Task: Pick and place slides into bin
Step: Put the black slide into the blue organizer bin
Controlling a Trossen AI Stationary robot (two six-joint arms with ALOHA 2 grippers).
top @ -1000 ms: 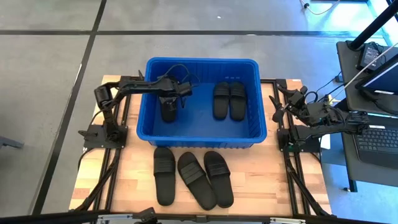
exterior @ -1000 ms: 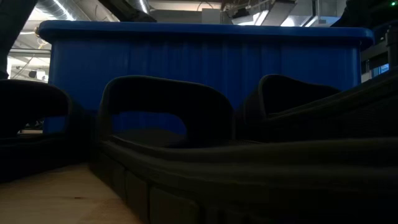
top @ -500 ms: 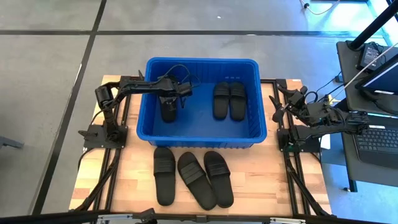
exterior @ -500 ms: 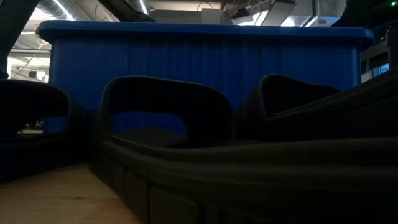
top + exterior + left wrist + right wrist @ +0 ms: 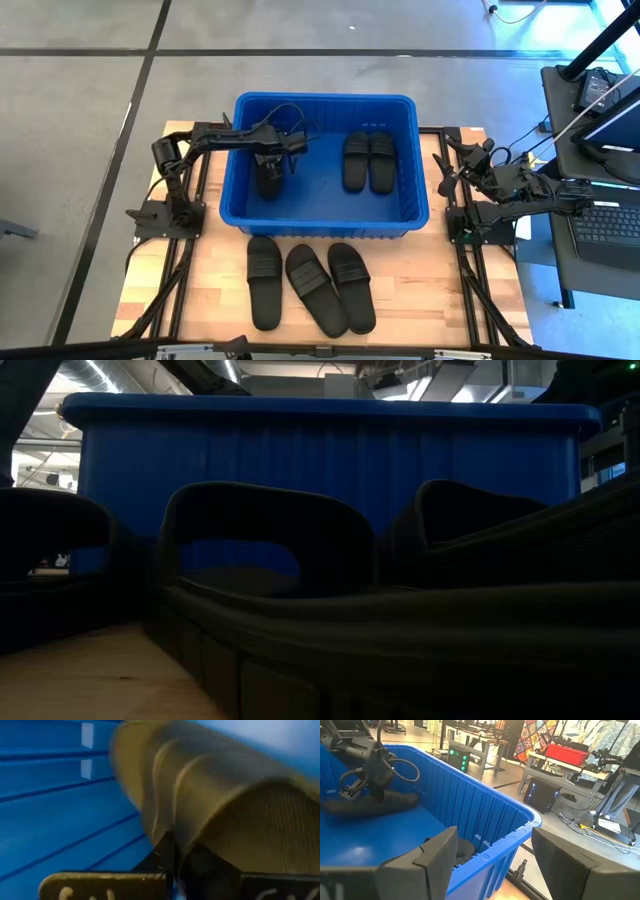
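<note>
the left tool (image 5: pixel 272 160) is positioned inside the bin (image 5: pixel 240 150), at its left half, and is clamped fully shut on the edge of one slide (image 5: pixel 271 178); in the left wrist view the slide's strap and sole (image 5: pixel 220 800) fill the frame directly ahead of the closed fingers (image 5: pixel 165 855), with the ribbed blue wall behind. compared with one second earlier, the held slide is seen slightly lower in the overhead frame and closer under the wrist, so a small shift is registered; whether it is being lowered or re-angled cannot be told. the slide has not yet been released, and contact with the bin floor cannot be confirmed. two slides (image 5: pixel 368 160) are already lying side by side in the bin's right half. three slides (image 5: pixel 310 286) are still resting on the worktop (image 5: pixel 215 300) just in front of the bin, unchanged. the right tool (image 5: pixel 443 172) is parked beside the bin's right wall with its fingers (image 5: pixel 427 862) spread wide and nothing held, unchanged as well. the task is judged about half done once this slide is let go.
</note>
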